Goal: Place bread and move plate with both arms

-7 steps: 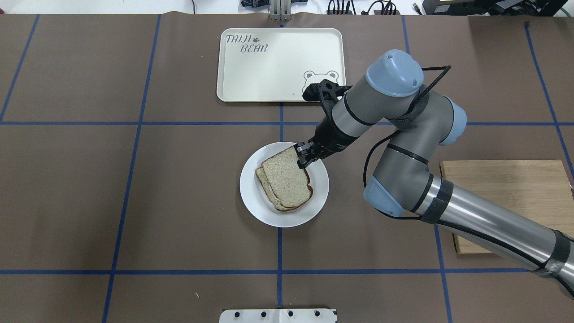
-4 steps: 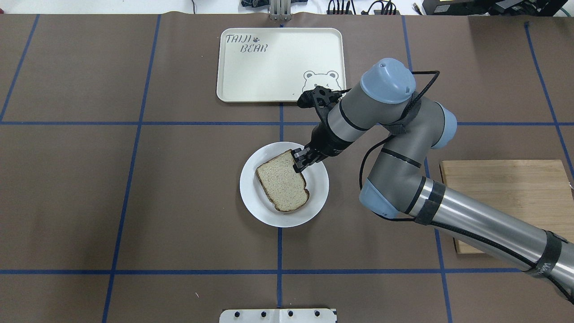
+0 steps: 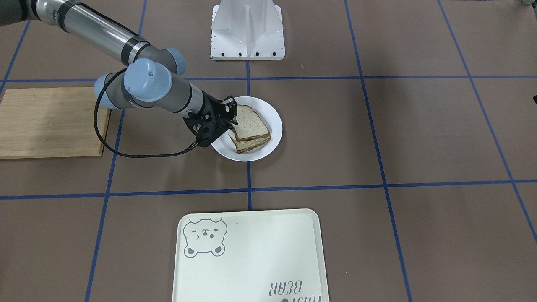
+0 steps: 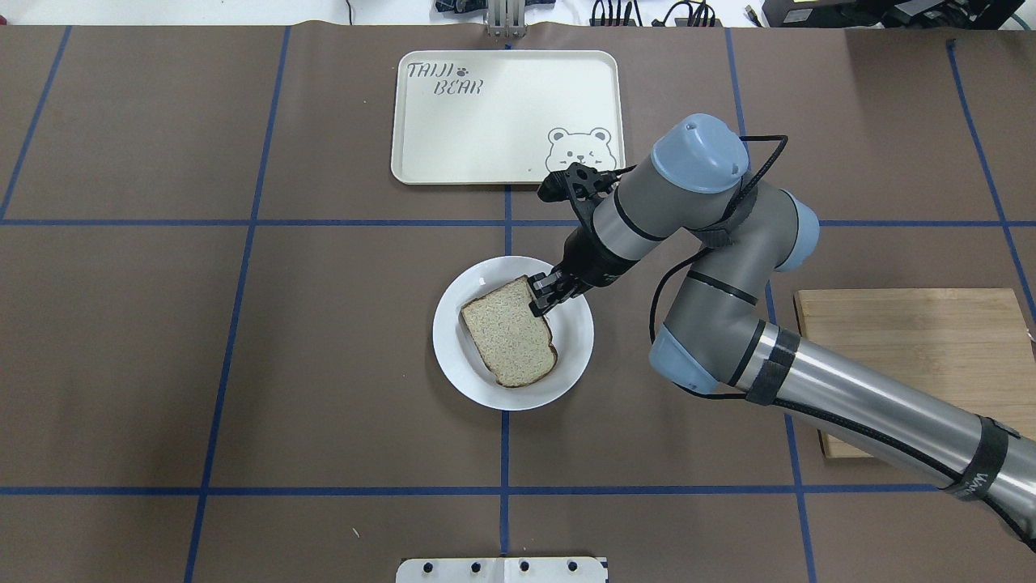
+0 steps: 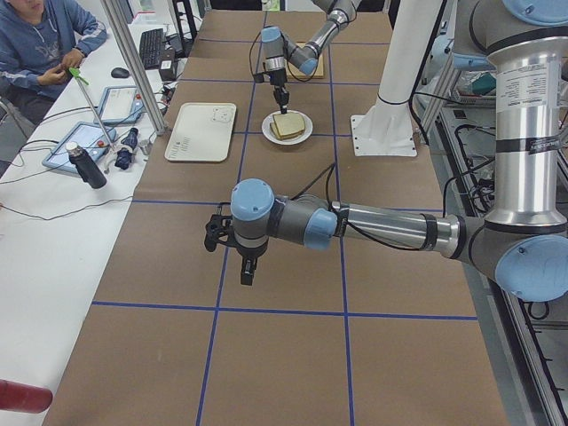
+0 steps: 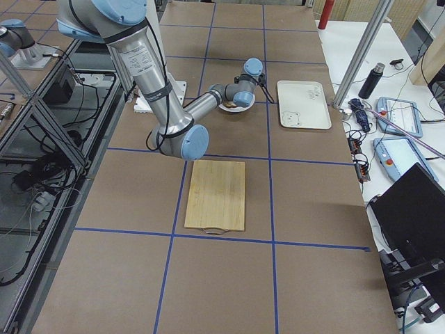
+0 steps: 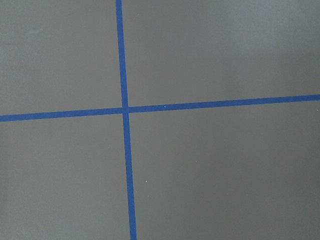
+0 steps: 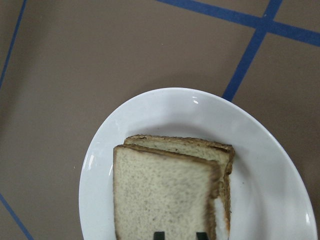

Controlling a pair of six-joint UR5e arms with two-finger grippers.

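The white plate (image 4: 457, 360) sits at the table's middle with a lower slice (image 8: 200, 147) on it. A plain bread slice (image 4: 508, 332) lies on top and covers the lower one almost fully. My right gripper (image 4: 541, 300) is opening at the bread's far right corner, low over the plate (image 3: 268, 147). In the right wrist view its two fingertips (image 8: 159, 234) show at the bottom edge over the bread (image 8: 160, 195). My left gripper (image 5: 248, 271) hangs over bare table far from the plate; I cannot tell if it is open or shut.
A cream bear tray (image 4: 506, 117) lies beyond the plate. A wooden board (image 4: 914, 364) lies under the right arm. The white stand (image 3: 247, 29) is on the robot's side. A person sits at the side table (image 5: 53, 160).
The right gripper has carried the bread down and slightly left. The slice was tilted and offset from the lower one; now it lies flat over it.
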